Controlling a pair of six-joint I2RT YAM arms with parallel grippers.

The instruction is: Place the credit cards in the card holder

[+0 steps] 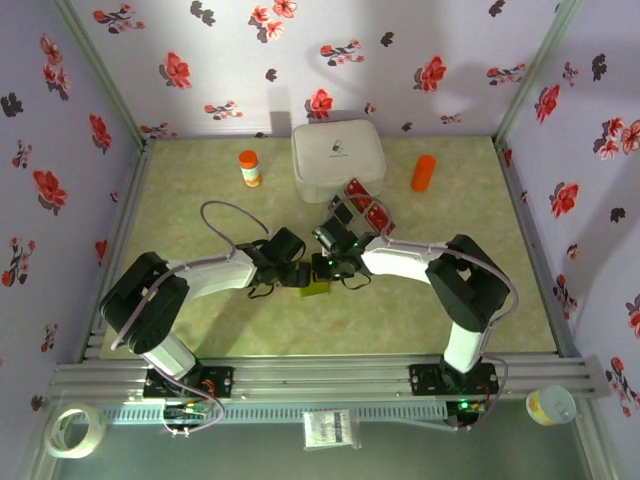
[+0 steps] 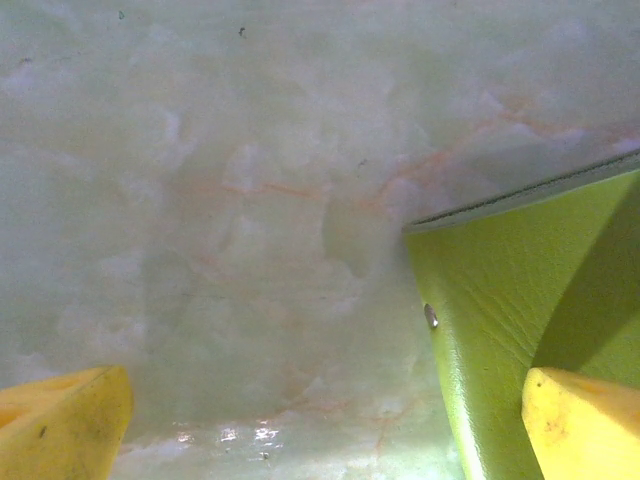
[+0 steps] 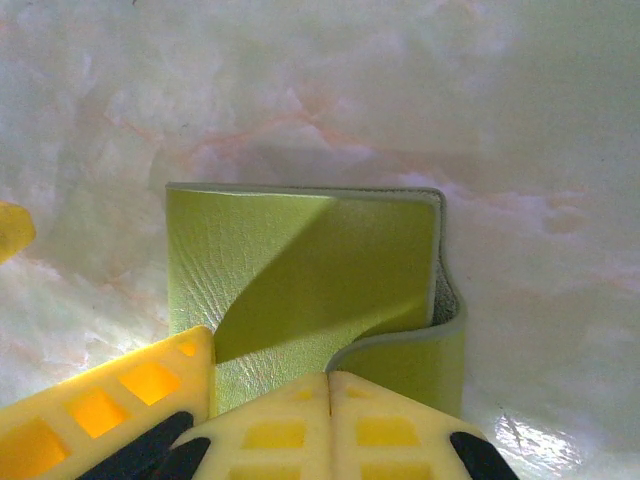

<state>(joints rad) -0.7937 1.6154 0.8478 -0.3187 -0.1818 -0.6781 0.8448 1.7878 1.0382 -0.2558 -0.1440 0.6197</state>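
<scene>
Bracketing the card holder (image 1: pixel 317 289) at table centre, both arms converge.
Seen from the right wrist, the holder lies flat, long axis 12-to-6 o'clock, fold at 3 o'clock with the cover curling up. At its 6 o'clock edge the right gripper (image 3: pixel 328 385) is closed; a pinch cannot be confirmed. Spread wide, the left gripper (image 2: pixel 325 415) has one finger over the holder. The credit cards (image 1: pixel 366 206) lie at 5 o'clock of the white box (image 1: pixel 338 158).

The card holder (image 3: pixel 300 270) is coloured yellow-green, with a fine leather grain. The surface (image 2: pixel 250 200) is marbled pale green with orange veins. At twelve o'clock, lilac walls (image 1: pixel 400 60) are patterned with red flowers.
</scene>
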